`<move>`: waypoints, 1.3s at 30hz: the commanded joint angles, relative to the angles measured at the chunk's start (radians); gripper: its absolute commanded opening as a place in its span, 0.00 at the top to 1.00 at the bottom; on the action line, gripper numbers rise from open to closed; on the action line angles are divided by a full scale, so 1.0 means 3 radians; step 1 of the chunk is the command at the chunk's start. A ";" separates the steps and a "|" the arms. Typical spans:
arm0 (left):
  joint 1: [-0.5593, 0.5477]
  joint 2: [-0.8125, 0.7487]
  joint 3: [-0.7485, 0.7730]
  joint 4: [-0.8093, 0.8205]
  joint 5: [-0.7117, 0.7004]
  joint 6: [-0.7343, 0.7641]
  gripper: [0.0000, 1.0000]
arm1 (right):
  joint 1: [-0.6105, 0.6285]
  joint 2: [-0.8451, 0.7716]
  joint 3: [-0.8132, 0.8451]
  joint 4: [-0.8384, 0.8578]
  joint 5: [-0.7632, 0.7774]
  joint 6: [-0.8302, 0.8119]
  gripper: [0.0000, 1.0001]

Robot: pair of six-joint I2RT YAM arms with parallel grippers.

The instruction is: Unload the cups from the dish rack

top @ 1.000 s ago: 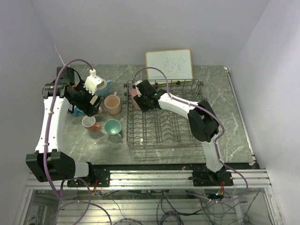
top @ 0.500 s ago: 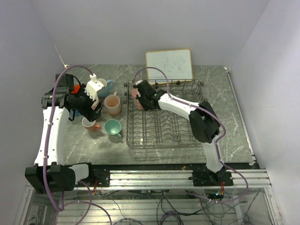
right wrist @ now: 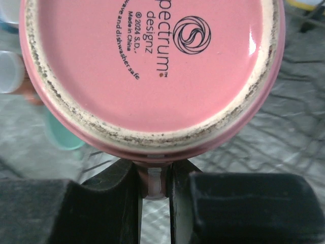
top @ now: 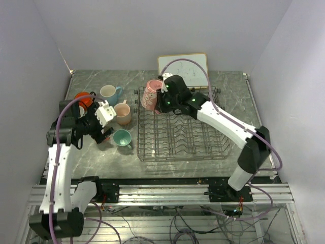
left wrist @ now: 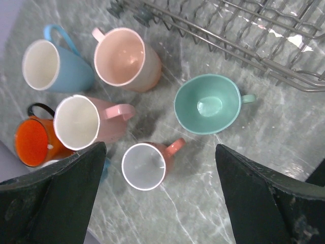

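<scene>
Cups stand grouped on the left part of the bench (top: 244, 112), just left of the dish rack (top: 180, 127). All seven that show there are upright with mouths up. A light blue mug (left wrist: 48, 63) stands toward the far edge, with a peach mug (left wrist: 127, 58) beside it and closest to the rack's left side. A teal mug (left wrist: 207, 104) stands nearer the near edge, its handle pointing toward the rack. An orange-red mug (left wrist: 35, 142) is the leftmost, touching a pale pink mug (left wrist: 84, 122) with a white inside. A small salmon mug (left wrist: 147, 165) stands just on the near side of that one.

The left gripper (left wrist: 160, 152) hangs above this group with its fingers wide apart, holding nothing.

An eighth, darker pink mug (top: 151, 94) is at the rack's far-left corner, tipped over with its printed base facing the right wrist camera. The right gripper (right wrist: 155, 185) is clamped on its handle, fingers pinched close on either side. A whiteboard (top: 183, 69) stands at the bench's far edge behind the rack.
</scene>
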State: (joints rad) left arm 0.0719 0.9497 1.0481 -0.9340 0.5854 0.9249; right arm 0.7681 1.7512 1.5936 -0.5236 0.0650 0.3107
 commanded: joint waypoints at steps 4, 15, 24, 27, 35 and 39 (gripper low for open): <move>-0.0018 -0.0665 -0.0438 0.0792 0.0383 0.0297 0.00 | 0.0050 -0.0714 -0.0431 0.0863 -0.1024 0.1089 1.00; -0.0016 -0.0751 -0.0381 0.1255 0.0738 0.0060 0.01 | 0.0177 -0.0938 -0.1049 0.2369 -0.2110 0.2530 1.00; -0.0017 -0.0771 -0.0224 0.1215 0.0851 -0.0044 0.03 | 0.0297 -0.0799 -0.1617 0.4058 -0.2459 0.3766 1.00; -0.0018 -0.0793 -0.0165 0.1181 0.0931 -0.0165 0.06 | 0.0362 -0.0755 -0.1724 0.4436 -0.2385 0.4051 1.00; -0.0019 -0.0828 0.0016 0.1231 0.1042 -0.0467 0.10 | 0.0573 -0.0508 -0.1712 0.5090 -0.2236 0.4460 1.00; -0.0017 -0.0783 0.0164 0.1025 0.1076 -0.0400 0.15 | 0.0645 -0.0436 -0.1700 0.5250 -0.2228 0.4560 1.00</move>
State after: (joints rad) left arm 0.0711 0.7082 1.0439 -0.6003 0.8536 0.8146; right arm 0.9356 1.6279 1.0489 0.8154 -0.6052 1.6245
